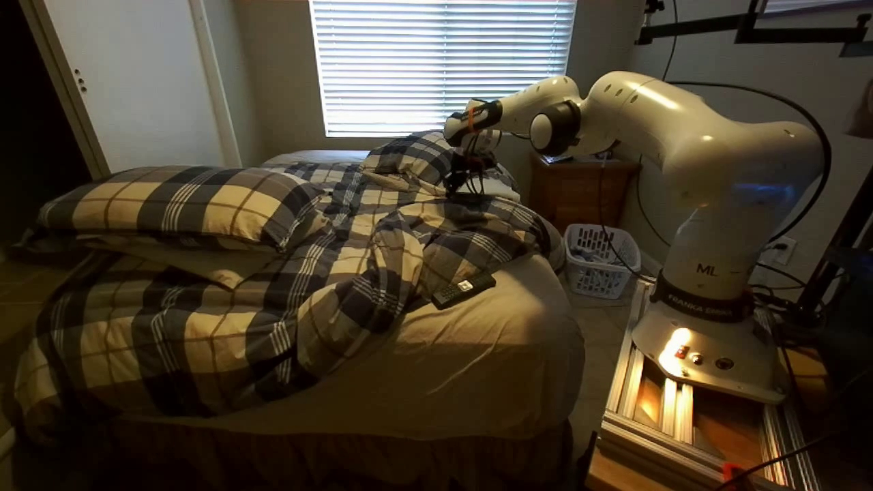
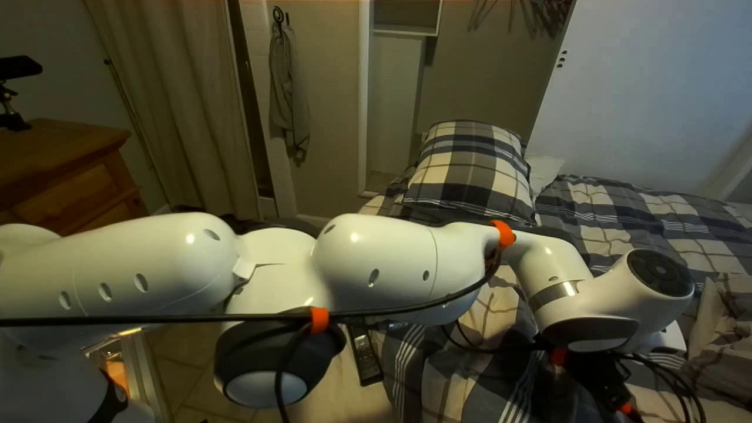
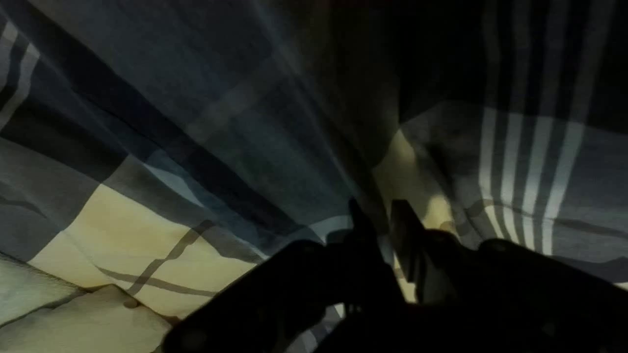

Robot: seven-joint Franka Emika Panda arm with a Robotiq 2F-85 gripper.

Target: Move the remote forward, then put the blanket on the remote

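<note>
The dark remote (image 1: 464, 290) lies on the pale sheet near the bed's edge, against the blanket's hem. In an exterior view the remote (image 2: 365, 355) shows partly behind the arm. The plaid blanket (image 1: 341, 273) is bunched across the bed. My gripper (image 1: 469, 194) is down at the blanket, beyond the remote toward the window. In the wrist view the dark fingers (image 3: 375, 215) stand close together with a fold of the blanket (image 3: 108, 220) between them; folds converge on the tips. The image is dark there. The remote is out of the wrist view.
Plaid pillows (image 1: 184, 204) lie on the bed, one at the left and one near the window. A white laundry basket (image 1: 600, 262) and a wooden nightstand (image 1: 580, 184) stand beside the bed. The bare mattress edge (image 1: 491, 341) is at the front.
</note>
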